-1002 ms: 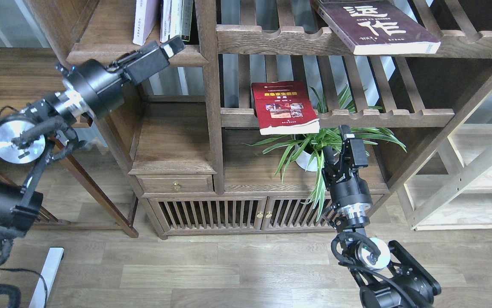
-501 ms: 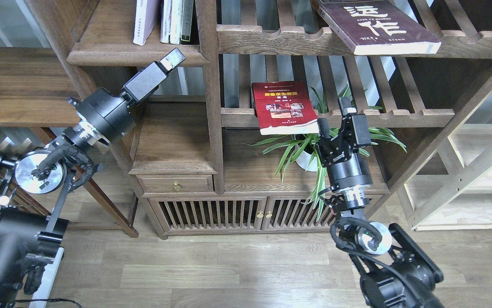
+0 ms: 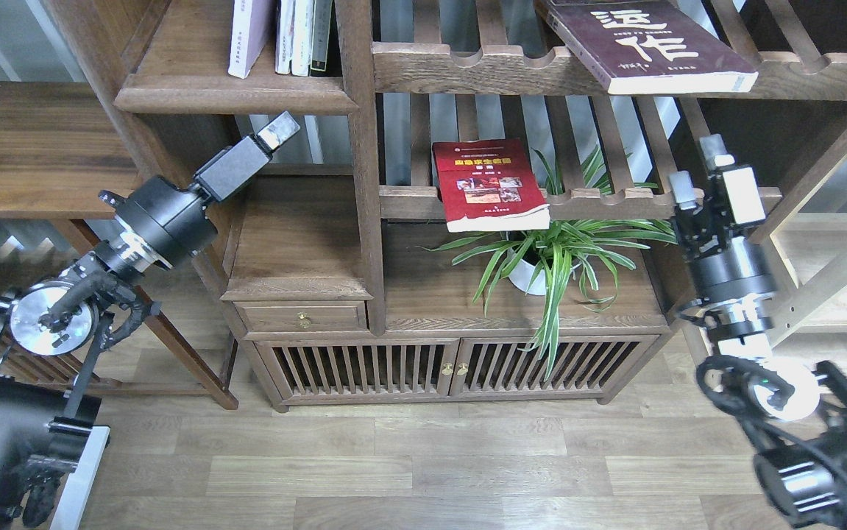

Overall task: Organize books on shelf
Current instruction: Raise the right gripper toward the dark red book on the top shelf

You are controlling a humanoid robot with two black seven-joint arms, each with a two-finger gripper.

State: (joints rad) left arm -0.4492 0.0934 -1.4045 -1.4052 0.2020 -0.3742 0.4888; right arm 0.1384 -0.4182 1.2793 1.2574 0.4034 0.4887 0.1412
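Observation:
The pale lavender-white book (image 3: 250, 37) stands upright on the dark plank shelf (image 3: 235, 94) at the top left, leaning beside other upright books. The maroon book (image 3: 651, 44) with white characters lies flat on the upper slatted rack. The red book (image 3: 488, 184) lies flat on the lower slatted rack and overhangs its front rail. My left gripper (image 3: 278, 131) points up and to the right just below the plank shelf's lip; its fingers look like one block, and it holds nothing that I can see. My right gripper (image 3: 697, 171) is open and empty at the right end of the lower rack, far from the red book.
Several white and dark books (image 3: 304, 37) stand beside the lavender one. A potted spider plant (image 3: 555, 254) stands under the red book. A drawer (image 3: 302, 318) and slatted cabinet doors (image 3: 408, 366) sit below. A pale light-wood shelving unit (image 3: 835, 294) stands at the right.
My left gripper has dropped from the plank shelf's lip and drawn back to the left. My right arm has swung up and to the right, away from the plant. The books have not moved.

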